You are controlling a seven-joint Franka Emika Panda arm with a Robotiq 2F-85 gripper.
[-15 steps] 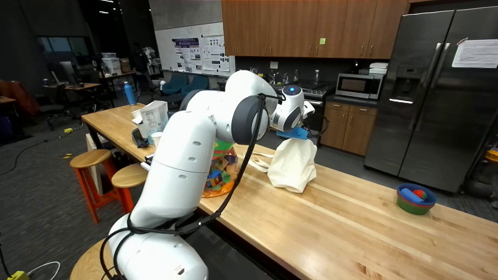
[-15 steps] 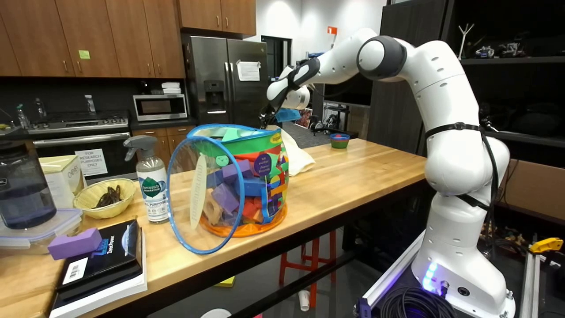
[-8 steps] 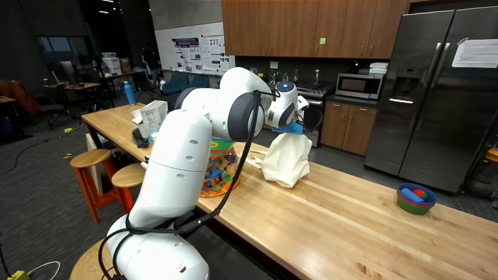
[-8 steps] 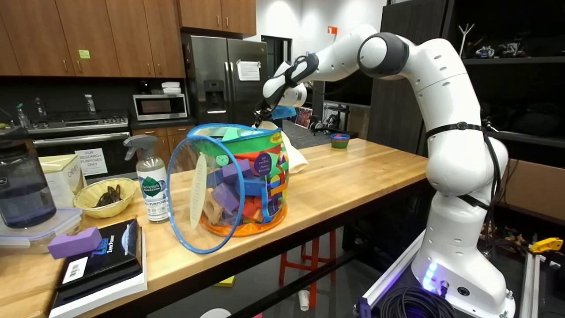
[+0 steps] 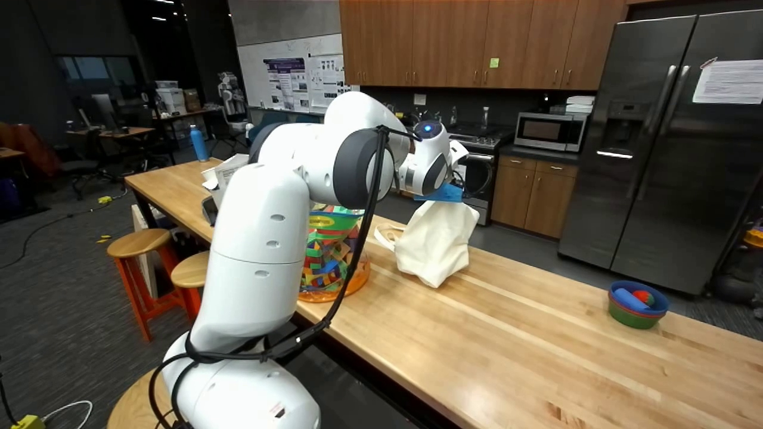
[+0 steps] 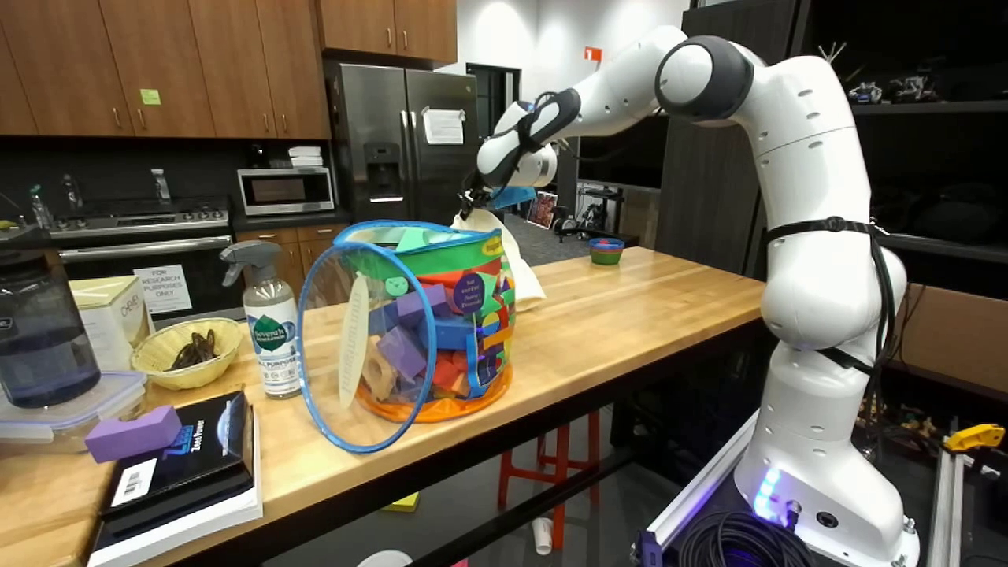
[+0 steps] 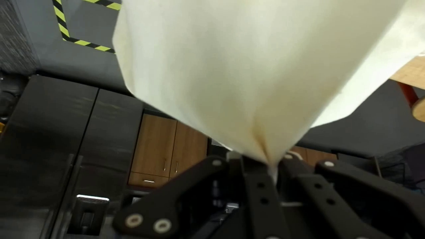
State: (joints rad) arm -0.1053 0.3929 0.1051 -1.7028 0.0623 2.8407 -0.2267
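Observation:
My gripper [image 7: 271,166] is shut on a pinched fold of a cream cloth bag [image 7: 239,66], whose fabric fans out from the fingertips across the wrist view. In an exterior view the bag [image 5: 435,244] hangs beneath the wrist, beside the blue piece [image 5: 442,192], over the wooden table [image 5: 506,333]. A strap loop [image 5: 387,234] trails at its side. Whether its lowest corner touches the tabletop, I cannot tell. In an exterior view the clear toy bag hides much of the cream bag [image 6: 524,268], and the dark gripper [image 6: 470,202] shows just above its rim.
The clear bag of coloured blocks [image 6: 449,331] stands close to the cream bag. Nested bowls [image 5: 638,305] sit toward the table's far end. A spray bottle [image 6: 269,323], yellow basket [image 6: 189,354], black box [image 6: 185,449] and purple block [image 6: 134,433] occupy the nearer end.
The arm has swung back, carrying the cream bag leftward and slightly up in an exterior view. The fold stays in the grip. The toy bag and bowls have stayed put.

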